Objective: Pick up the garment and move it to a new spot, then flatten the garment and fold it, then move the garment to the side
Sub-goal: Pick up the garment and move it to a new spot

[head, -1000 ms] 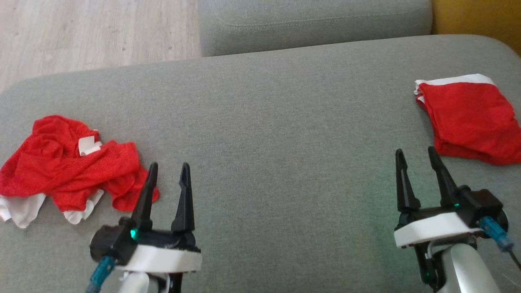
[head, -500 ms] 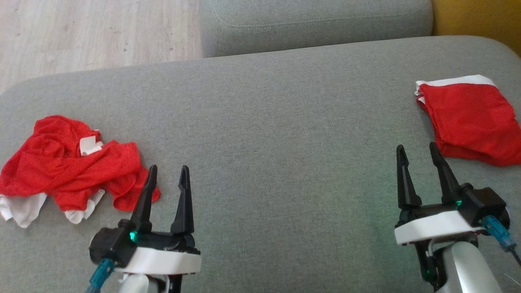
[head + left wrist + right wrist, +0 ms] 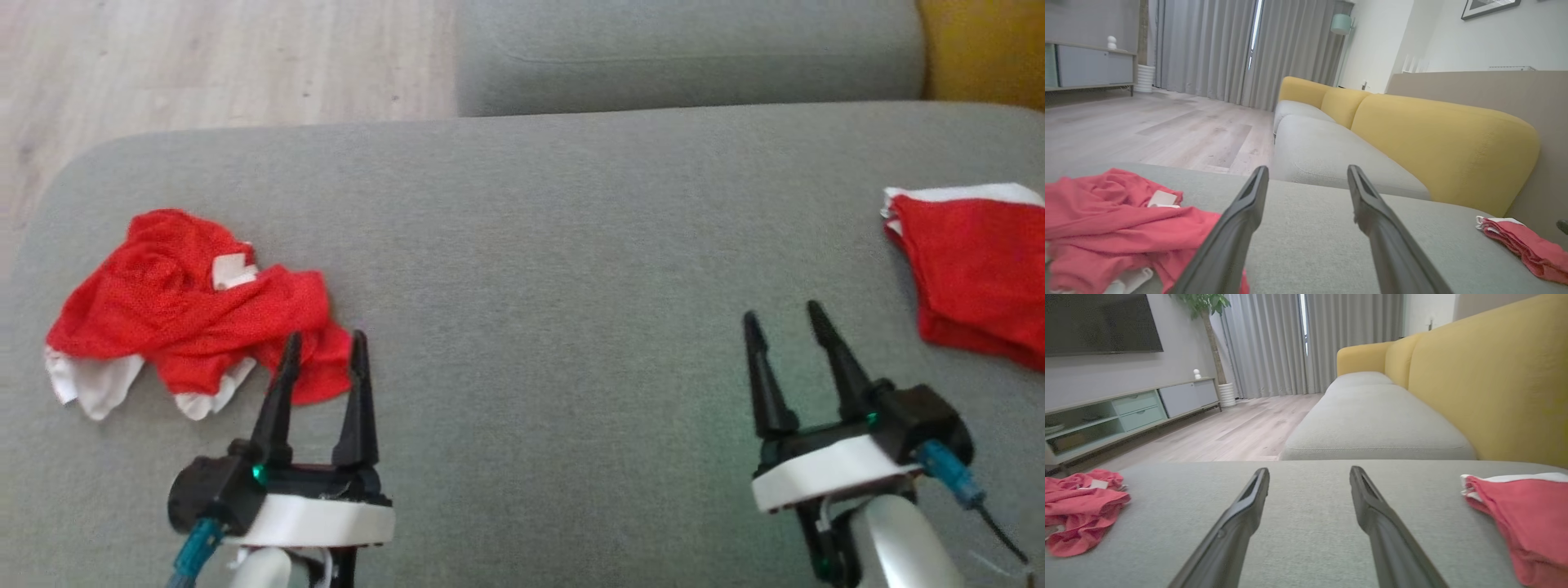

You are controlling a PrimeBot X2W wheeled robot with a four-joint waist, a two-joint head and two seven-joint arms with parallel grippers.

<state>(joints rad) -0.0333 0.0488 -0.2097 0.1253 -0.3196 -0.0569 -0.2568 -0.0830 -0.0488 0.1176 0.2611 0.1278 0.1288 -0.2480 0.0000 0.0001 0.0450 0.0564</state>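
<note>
The crumpled red garment (image 3: pixel 188 314) sprawls crosswise on the sofa seat's (image 3: pixel 555 245) left end, just ahead-left of the left claw (image 3: pixel 325 339). That claw is nearer. It and the right claw (image 3: pixel 780 314) gape open, empty.

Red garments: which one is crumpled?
The crumpled garment beside the left hand, white tag showing; the folded garment near the right hand lies flat.

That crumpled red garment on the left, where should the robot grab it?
Probably the bunched fold at the near right edge of the crumpled red garment: it stands proud of the cushion, just ahead of the open left hand. Come from above, fingers straddling it.
</note>
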